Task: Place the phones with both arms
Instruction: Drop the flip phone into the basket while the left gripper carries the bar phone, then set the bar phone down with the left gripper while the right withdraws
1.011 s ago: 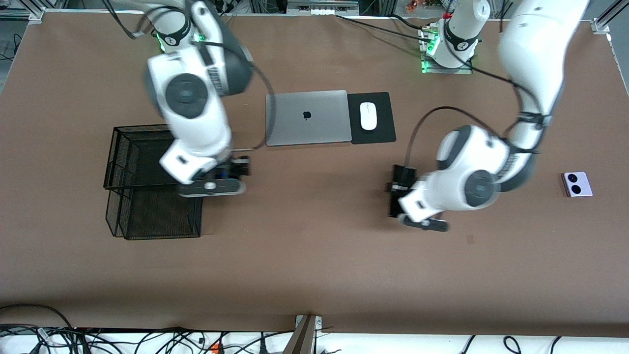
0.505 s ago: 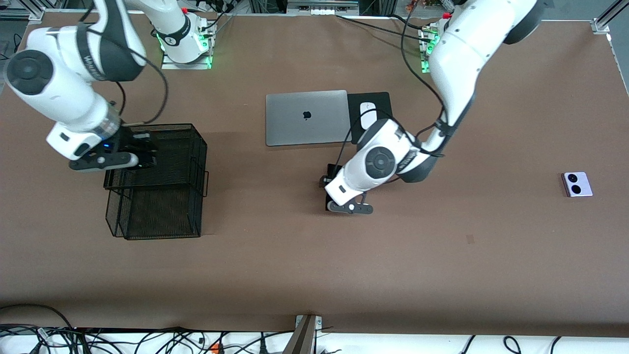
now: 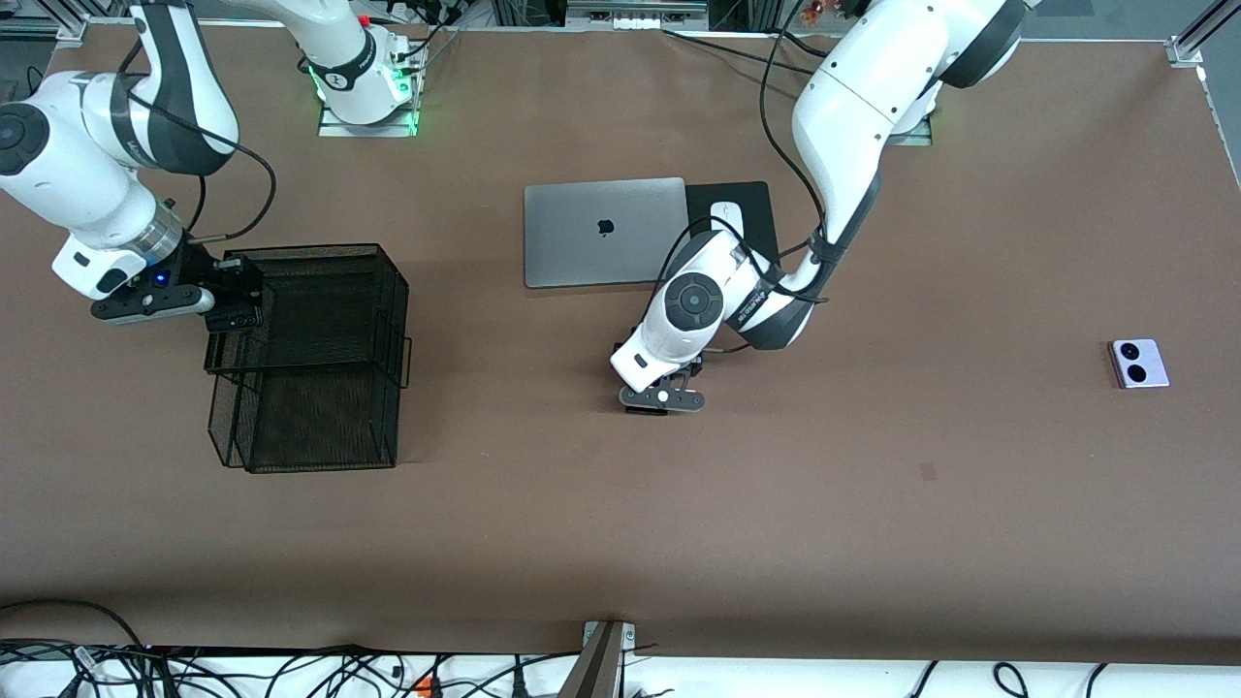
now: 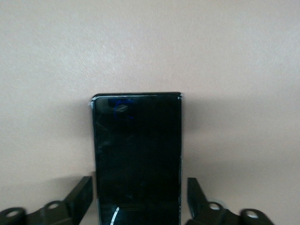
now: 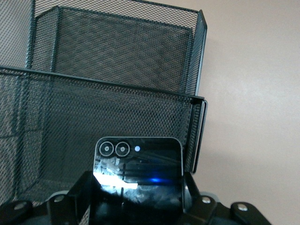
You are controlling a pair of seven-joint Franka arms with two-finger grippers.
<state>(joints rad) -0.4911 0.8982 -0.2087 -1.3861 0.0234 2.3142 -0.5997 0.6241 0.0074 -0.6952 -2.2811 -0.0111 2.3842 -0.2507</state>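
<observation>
The laptop [image 3: 605, 232] sits mid-table. Beside it, toward the left arm's end, the mouse [image 3: 723, 215] rests on a mouse pad [image 3: 756, 233]. Toward the right arm's end from the laptop and slightly nearer the front camera stands the mesh tray rack [image 3: 308, 357]. The lilac-white phone [image 3: 1138, 363] lies well apart from the laptop, toward the left arm's end and nearer the camera.
</observation>
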